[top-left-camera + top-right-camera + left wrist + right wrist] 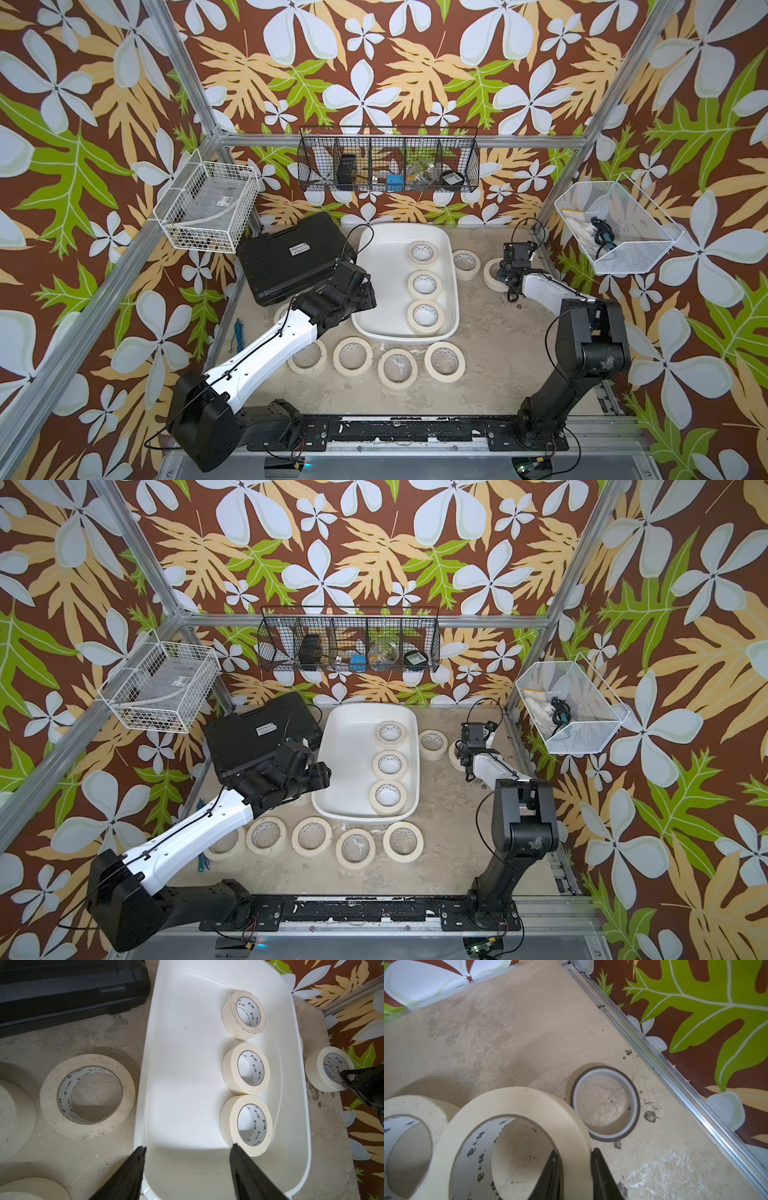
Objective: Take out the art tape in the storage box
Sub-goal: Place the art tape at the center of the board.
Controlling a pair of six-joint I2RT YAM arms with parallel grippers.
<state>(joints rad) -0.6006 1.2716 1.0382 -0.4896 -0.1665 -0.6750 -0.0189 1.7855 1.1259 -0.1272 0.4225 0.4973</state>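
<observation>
On the table (498,353), the box (386,282) holds three rolls (229,1070) along its 3 o'clock wall. Outside it at 3 o'clock, our right gripper (575,1150) pinches the wall of a roll (512,1101) resting there, so release looks due. Our left gripper (189,1146), spread wide at the box's 8 o'clock, should next reach for the nearest roll inside.

A robot lab cell: aluminium frame (528,141), floral walls (374,62), left arm (266,353) and right arm (590,340) on a base rail (407,432).
</observation>
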